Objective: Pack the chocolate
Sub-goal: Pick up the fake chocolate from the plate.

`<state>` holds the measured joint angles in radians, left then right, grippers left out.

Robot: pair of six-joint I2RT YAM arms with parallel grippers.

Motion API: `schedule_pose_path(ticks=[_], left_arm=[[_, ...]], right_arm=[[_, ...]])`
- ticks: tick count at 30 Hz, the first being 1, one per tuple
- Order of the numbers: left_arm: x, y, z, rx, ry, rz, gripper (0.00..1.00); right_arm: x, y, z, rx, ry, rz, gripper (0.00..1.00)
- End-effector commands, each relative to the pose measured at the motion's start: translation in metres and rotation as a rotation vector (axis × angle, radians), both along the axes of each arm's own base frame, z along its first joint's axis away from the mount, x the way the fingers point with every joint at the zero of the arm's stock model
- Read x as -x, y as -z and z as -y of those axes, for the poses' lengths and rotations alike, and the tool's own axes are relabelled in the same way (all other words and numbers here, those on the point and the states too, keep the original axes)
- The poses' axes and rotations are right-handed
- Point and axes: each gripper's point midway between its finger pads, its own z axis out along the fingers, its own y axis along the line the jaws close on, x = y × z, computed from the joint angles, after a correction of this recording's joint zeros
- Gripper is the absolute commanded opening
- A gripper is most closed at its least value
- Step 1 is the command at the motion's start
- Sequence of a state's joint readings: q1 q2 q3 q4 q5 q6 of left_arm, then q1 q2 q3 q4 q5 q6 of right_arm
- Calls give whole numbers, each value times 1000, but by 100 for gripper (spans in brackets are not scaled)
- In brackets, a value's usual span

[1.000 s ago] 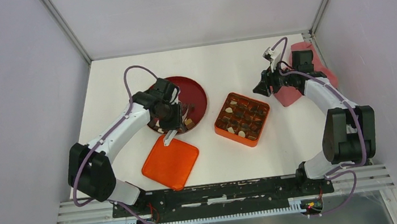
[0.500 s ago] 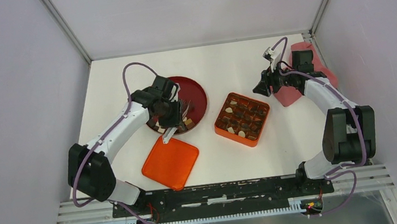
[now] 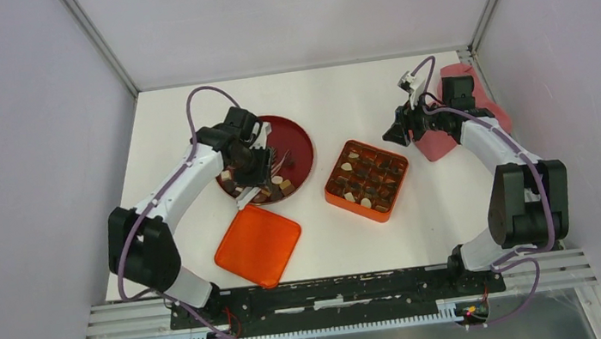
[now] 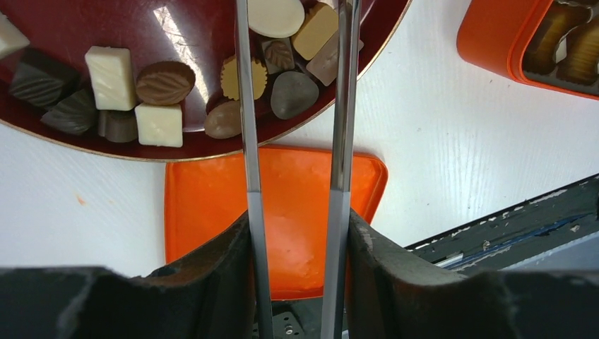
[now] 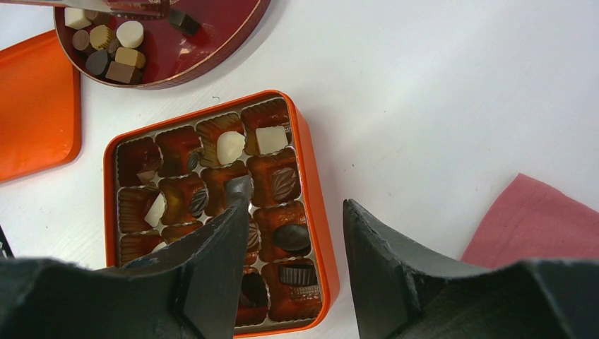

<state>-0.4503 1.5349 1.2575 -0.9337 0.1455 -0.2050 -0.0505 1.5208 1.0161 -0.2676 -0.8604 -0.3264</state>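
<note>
Chocolate pieces are split between two spots. A loose cluster of dark, tan and cream-white bites sits on the near side of the round dark red plate. More are tucked one to a compartment in the square orange box to the plate's right: a white square and a white round side by side in one edge row, a dark oval further along. Over on the left, the left gripper hangs above the plate's near rim with its jaws parted. Two thin metal blades run out along the inner faces and splay wider than any piece beneath them, passing over a cream oval and a tan cube on the plate. Their tips run off the top of the wrist view, so what they meet cannot be told. Just beside the plate's near rim a flat orange lid lies on the white counter. On the right, the right gripper hovers by the box's right edge, jaws apart and holding nothing, with a pink cloth lying near it on the counter.
</note>
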Motion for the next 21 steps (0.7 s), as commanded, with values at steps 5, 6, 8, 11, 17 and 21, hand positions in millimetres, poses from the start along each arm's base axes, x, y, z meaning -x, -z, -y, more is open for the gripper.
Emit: schedule_pose_path(ticks=[5, 6, 8, 11, 17, 21], left_arm=[[-12, -3, 8, 6, 169, 20, 48], [-13, 0, 7, -8, 175, 16, 48], [-15, 7, 3, -39, 181, 2, 48], [-19, 14, 1, -64, 184, -10, 48], [-25, 16, 5, -65, 188, -16, 38], [-25, 13, 10, -38, 194, -20, 13]], right_arm=[[-3, -9, 0, -5, -7, 33, 57], [-3, -9, 0, -5, -7, 34, 57], [-3, -9, 0, -5, -7, 34, 57], [-3, -9, 0, -7, -8, 31, 57], [-3, -8, 0, -2, -7, 31, 57], [-3, -8, 0, -1, -7, 30, 57]])
